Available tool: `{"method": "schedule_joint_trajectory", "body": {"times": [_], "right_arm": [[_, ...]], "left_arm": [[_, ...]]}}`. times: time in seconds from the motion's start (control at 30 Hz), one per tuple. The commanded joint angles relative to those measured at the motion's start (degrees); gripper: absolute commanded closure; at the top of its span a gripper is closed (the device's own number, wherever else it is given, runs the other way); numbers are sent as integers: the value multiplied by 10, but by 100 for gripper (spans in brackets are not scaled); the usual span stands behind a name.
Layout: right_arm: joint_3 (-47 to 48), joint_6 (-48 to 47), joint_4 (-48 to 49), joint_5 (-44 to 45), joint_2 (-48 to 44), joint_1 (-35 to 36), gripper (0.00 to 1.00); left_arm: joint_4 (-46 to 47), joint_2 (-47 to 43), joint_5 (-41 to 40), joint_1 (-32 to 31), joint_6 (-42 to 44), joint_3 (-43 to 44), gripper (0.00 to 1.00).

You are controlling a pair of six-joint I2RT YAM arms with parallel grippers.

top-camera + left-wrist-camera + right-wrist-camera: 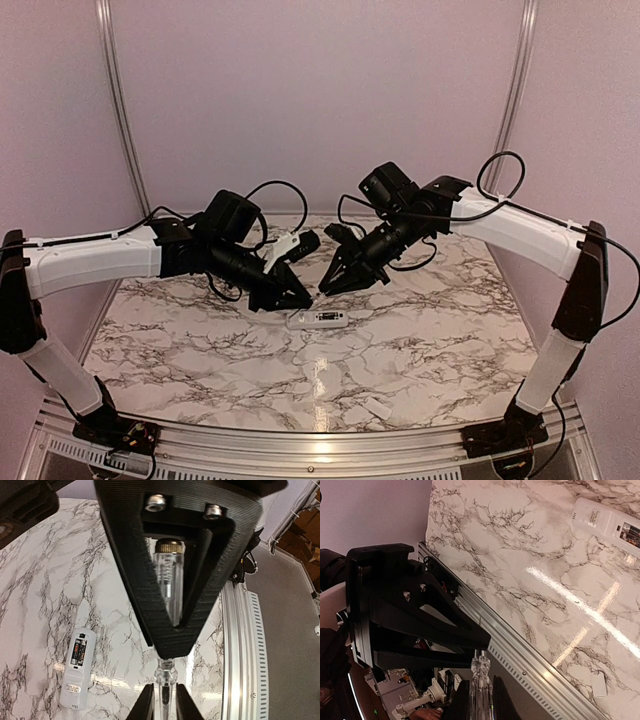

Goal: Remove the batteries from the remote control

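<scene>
The left claw (300,297) pinches a clear-handled tool (165,580), and the right claw (328,285) pinches its other end. Beneath them, midway between the tabletop's (200,350) near and far edges, lies the remote control (317,319), with the batteries (78,650) in its open compartment.

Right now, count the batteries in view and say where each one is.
2. Both lie side by side in the open compartment of the remote control, on the marble table: left battery, right battery in the left wrist view. None seen elsewhere, though more could be hidden.
</scene>
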Motion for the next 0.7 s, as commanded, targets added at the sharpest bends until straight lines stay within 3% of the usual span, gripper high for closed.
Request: {"method": "schedule_joint_trajectory", "body": {"times": [0.0,0.2,0.4,0.67], "right_arm": [[20,-4,-3,14,-1,2,100],[7,7,8,38,-11,2,100],[2,16,11,72,-21,2,100],[-9,17,2,178,-42,2,100]], "left_arm": [[26,-25,-35,-2,-26,-21,72],[94,-76,-63,-2,-78,-72,4],[119,-115,-105,-1,-111,-106,1],[164,-177,-245,1,-182,-170,1]]}}
